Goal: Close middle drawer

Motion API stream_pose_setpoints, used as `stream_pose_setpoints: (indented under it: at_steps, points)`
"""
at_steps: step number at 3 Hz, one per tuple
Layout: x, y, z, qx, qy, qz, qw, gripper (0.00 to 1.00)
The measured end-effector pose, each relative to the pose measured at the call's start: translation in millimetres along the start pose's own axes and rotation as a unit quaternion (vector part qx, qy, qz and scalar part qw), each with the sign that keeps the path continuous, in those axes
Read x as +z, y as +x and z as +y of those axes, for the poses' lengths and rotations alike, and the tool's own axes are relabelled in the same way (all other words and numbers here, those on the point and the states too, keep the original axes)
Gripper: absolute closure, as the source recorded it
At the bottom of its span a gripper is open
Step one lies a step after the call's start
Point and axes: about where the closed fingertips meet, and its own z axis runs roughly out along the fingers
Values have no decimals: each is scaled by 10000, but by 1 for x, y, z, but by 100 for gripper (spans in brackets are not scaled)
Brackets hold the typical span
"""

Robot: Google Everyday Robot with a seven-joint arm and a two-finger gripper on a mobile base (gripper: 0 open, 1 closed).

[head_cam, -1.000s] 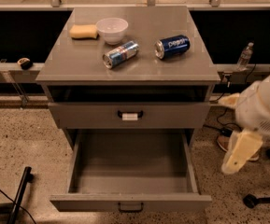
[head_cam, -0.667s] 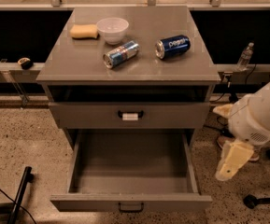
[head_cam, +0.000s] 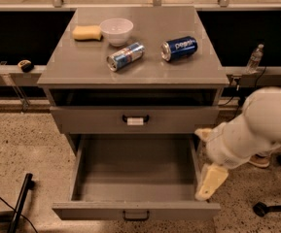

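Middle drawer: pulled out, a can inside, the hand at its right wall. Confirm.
Wrong: the middle drawer is pulled out but empty; the silver can and blue can lie on the cabinet top. The hand is at its right wall, per the camera view.

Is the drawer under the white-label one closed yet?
No, the middle drawer is pulled far out from the cabinet, and the robot's hand hangs beside its right front corner.
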Motion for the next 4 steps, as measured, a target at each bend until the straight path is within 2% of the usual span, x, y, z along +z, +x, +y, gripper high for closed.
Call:
stream_pose_setpoints:
  at_steps: [1, 2, 3, 4]
  points:
    - [41, 22, 6, -12, 277, -462, 9985, 0]
    - [42, 23, 7, -98, 249, -382, 9989, 0]
    - [88, 24, 36, -153, 30, -425, 9990, 0]
    - [173, 29, 71, -494, 5, -749, 9960, 2]
